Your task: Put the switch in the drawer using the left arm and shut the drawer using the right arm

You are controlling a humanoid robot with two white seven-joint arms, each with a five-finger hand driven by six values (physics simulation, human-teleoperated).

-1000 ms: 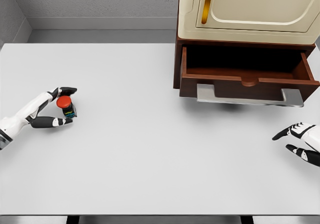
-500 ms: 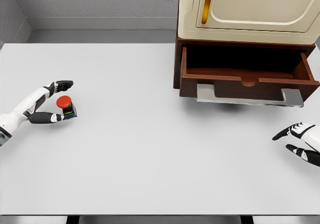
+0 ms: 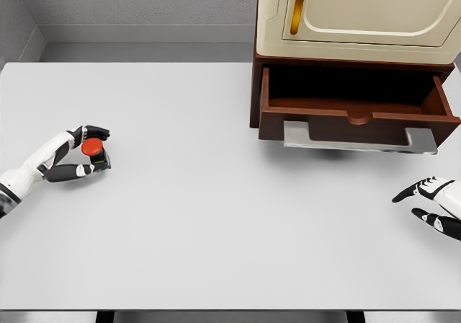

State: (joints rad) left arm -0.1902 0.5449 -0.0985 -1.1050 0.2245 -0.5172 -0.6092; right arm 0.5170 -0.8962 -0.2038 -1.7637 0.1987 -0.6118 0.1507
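Head view: left hand (image 3: pixel 72 157) fingers (image 3: pixel 97 132) have closed back in from half a second ago, now grasping the switch (image 3: pixel 94 152) on the bench (image 3: pixel 216 215). Lift is next. Drawer (image 3: pixel 356 107) open; right hand (image 3: pixel 432 206) idle, fingers relaxed.

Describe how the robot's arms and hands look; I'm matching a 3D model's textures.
Both arms are smooth white shells. The left robot hand has a white palm and black fingers with small white bands at the joints. The right robot hand matches: white back, black tapered fingers. No cables, logos or sleeves show.
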